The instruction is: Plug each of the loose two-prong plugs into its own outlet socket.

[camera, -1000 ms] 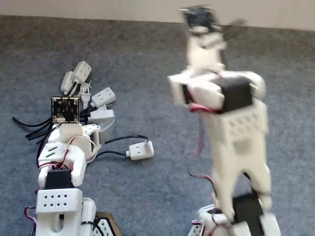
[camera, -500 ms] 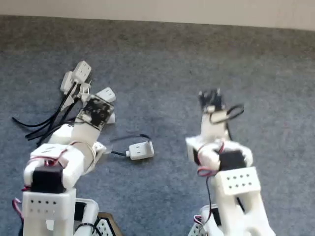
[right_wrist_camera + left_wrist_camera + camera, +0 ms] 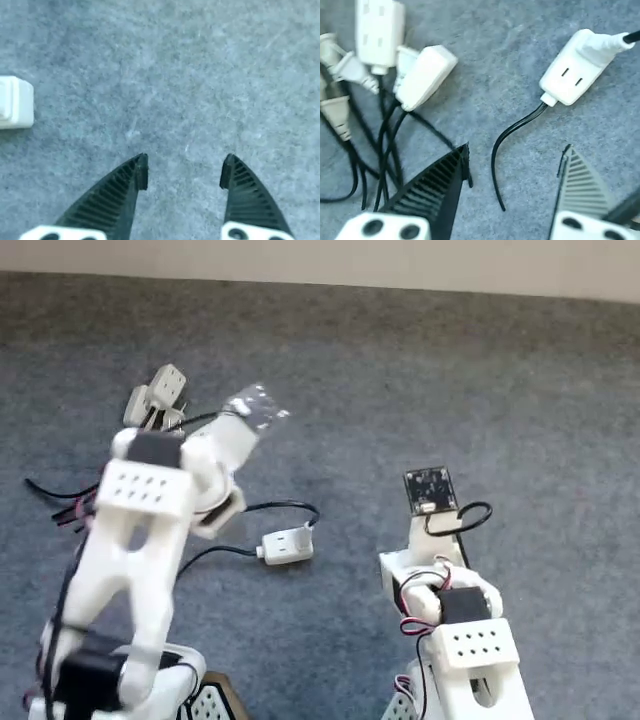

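We look down on a grey carpet (image 3: 450, 360) with two white robot arms side by side. The left gripper (image 3: 516, 148) hangs above the carpet with its two black fingers spread wide and nothing between them. Just beyond its fingertips a lone socket (image 3: 285, 545) lies on its own on a black cord (image 3: 512, 132), and in the left wrist view a white plug looks seated in its end. Off to one side of it lies a tangle of cords with loose beige plugs (image 3: 340, 107) and more white sockets (image 3: 377, 25), close together and overlapping; we see no plug seated in any of them. The right gripper (image 3: 186, 159) sits low over bare carpet, well apart from the tangle, its fingers also released and holding nothing. A white block (image 3: 15, 102) shows at the edge of its wrist view; we cannot tell which piece it is. We judge the task barely begun: no plug is picked up, one pairing is made, and every other plug is yet to be fitted to a socket.
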